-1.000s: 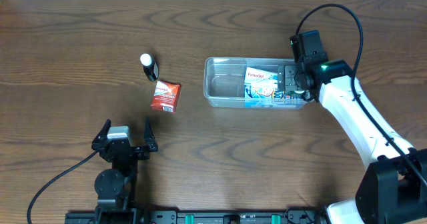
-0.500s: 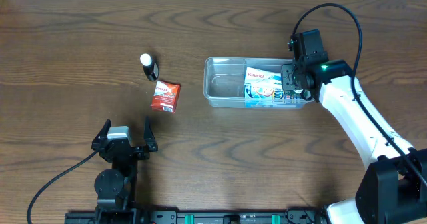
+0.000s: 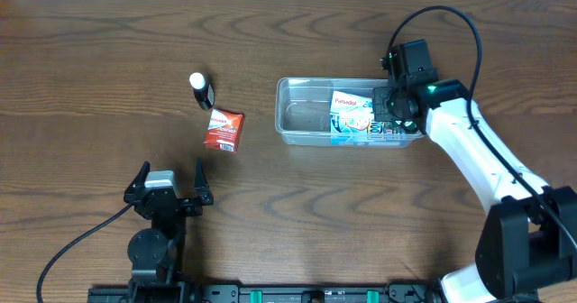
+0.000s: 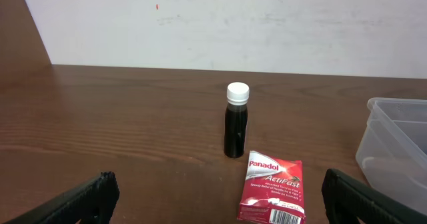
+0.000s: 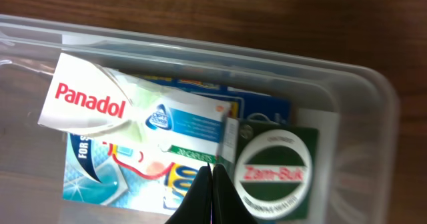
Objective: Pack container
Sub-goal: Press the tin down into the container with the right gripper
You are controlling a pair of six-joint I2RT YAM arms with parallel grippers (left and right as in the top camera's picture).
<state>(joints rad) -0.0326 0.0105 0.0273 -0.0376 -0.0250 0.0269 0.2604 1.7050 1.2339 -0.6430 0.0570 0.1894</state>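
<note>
You have a dark wooden table [image 3: 108, 32] with the white right arm [image 3: 478, 159] reaching across it from the near right corner. The clear plastic container [image 3: 297, 123] lies right of the table's middle, long side running left to right, its left half bare. Your right gripper [image 3: 389, 105] hangs over the container's right end, and in the wrist view its fingers [image 5: 203, 197] are pressed together tip to tip, pointing down inside the rim just above the things packed there. Your left gripper [image 3: 169, 179] rests at the near left, well apart from the container, its fingers spread wide. In the container's right half a white Panadol box [image 5: 127, 111] lies tilted on top of a blue box [image 5: 93, 171], with a square green Zam-Buk box [image 5: 275, 171] just beside them. Left of the container, on the bare wood, lies a red Panadol packet [image 3: 223, 129], and a small dark bottle [image 3: 203, 91] with a white cap stands upright just behind it.
</note>
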